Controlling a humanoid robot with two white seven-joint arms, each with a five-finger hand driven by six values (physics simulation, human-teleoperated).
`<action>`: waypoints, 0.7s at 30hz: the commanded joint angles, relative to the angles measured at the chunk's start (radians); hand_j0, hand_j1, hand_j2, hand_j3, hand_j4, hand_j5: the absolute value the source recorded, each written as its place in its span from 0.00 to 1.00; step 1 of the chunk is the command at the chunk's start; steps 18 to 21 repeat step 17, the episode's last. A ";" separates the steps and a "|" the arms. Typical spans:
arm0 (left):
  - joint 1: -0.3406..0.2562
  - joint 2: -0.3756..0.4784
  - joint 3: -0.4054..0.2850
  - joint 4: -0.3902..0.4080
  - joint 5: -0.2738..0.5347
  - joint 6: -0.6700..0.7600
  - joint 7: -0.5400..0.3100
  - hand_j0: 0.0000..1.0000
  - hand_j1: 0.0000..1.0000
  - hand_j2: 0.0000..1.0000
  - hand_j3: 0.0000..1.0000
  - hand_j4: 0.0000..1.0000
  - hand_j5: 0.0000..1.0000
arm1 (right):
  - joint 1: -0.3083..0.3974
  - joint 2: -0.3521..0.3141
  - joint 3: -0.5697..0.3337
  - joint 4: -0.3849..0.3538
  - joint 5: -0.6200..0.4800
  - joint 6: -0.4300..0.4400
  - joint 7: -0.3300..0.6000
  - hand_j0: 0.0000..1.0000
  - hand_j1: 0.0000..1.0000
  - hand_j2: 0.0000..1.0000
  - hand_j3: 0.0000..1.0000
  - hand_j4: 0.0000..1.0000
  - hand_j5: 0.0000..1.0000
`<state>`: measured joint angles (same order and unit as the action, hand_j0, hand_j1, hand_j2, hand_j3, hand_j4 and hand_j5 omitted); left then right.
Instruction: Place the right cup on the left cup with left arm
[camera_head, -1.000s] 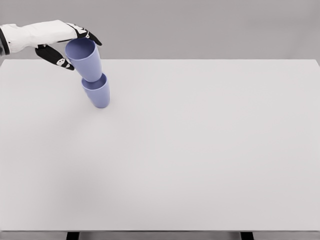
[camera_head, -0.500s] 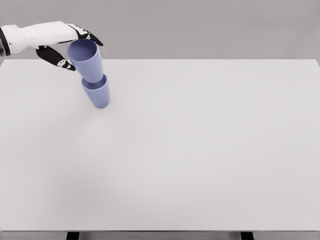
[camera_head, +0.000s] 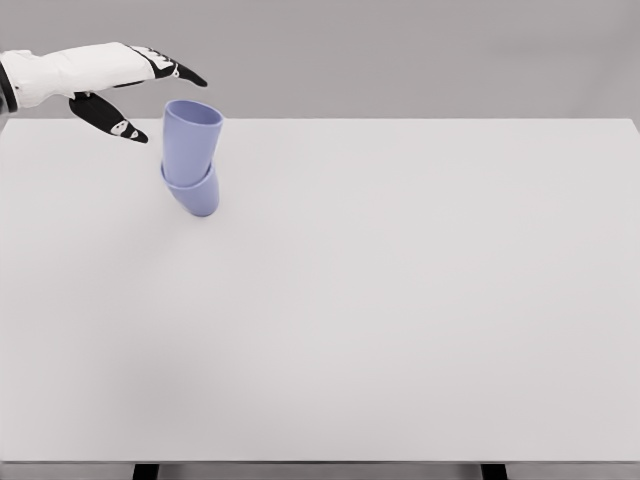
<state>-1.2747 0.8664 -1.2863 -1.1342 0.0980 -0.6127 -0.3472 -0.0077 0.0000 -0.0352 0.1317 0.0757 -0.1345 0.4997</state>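
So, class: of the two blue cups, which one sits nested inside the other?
The upper cup, nearest the open left hand; its base sits inside the lower cup, which rests on the table.

Simulated test scene: bare white table (camera_head: 400, 330), plain grey backdrop (camera_head: 420, 55).

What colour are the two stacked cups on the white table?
Both the upper cup and lower cup are periwinkle blue, clearest in the head view.

Upper cup (camera_head: 192, 140) nested in lower cup (camera_head: 195, 196)
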 joint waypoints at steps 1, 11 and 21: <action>0.000 0.000 0.002 -0.001 0.006 0.002 0.000 0.93 0.93 0.93 0.93 0.93 0.93 | 0.000 0.000 0.000 0.000 0.001 0.000 0.000 1.00 1.00 1.00 1.00 1.00 1.00; 0.002 0.002 0.012 -0.016 0.006 0.002 -0.009 1.00 1.00 1.00 1.00 1.00 1.00 | 0.000 0.000 0.000 0.000 0.001 0.000 0.000 1.00 1.00 1.00 1.00 1.00 1.00; 0.306 0.299 0.317 -0.404 0.146 0.002 -0.009 1.00 1.00 1.00 1.00 1.00 1.00 | 0.000 0.000 0.000 0.000 0.001 0.000 0.000 1.00 1.00 1.00 1.00 1.00 1.00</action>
